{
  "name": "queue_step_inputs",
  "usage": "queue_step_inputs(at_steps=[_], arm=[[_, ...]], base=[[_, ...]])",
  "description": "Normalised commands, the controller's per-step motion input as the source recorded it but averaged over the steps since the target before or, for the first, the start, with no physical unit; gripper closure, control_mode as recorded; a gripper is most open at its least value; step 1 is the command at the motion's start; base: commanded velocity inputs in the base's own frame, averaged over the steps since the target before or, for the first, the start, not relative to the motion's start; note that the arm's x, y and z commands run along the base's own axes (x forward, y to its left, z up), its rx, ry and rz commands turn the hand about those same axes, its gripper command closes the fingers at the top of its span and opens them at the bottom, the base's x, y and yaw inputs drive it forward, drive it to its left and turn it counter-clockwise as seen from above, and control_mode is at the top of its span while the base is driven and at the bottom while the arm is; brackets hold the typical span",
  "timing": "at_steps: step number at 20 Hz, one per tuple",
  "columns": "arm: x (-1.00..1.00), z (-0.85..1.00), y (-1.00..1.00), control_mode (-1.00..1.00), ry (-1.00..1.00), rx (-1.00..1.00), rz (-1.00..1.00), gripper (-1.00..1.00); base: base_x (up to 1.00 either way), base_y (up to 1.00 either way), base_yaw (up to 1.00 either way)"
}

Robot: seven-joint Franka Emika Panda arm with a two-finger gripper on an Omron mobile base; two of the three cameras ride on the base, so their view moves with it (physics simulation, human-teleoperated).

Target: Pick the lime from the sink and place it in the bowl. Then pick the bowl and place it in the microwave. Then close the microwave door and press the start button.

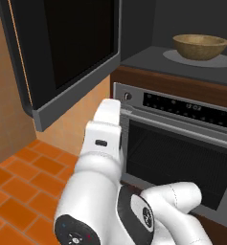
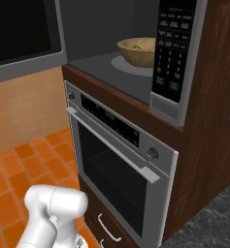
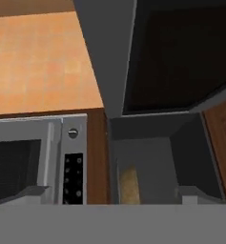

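Closest to the base was the arm itself, folded up low in front of the steel oven. Its wrist pointed up toward the cabinet. I couldn't tell whether the gripper was open or closed: the fingers didn't show clearly from either base camera, and the hand view gave nothing sharp enough to judge by.

Just past the arm and up to its left, the microwave door hung wide open, its black glass panel angled out over the orange tile floor. In the hand view the door looked rolled sideways, with its grey frame edge running down the middle.

Farther in, the bowl sat upright on the pale round plate inside the microwave. From the right base view a bit of green showed in the bowl, so the lime looked to be in there already.

So the step at hand was probably closing the door. If I were doing it, I'd get the hand behind the outer face of the door near its free edge, away from the hinge, then push in a smooth arc. I'd keep the elbow clear of the oven's bar handle. The keypad panel to the right of the cavity would be next for the start button.
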Motion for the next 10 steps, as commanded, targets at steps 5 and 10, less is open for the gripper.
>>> queue_step_inputs(at_steps=[5, 10], arm=[[0.24, -0.40, 0.91, -1.00, 0.00, -0.10, 0.00, -1.00], [0.22, -0.39, 0.99, -1.00, 0.00, -0.11, 0.00, -1.00]], base=[[0.00, 0.00, 0.00], [0.00, 0.00, 0.00]])
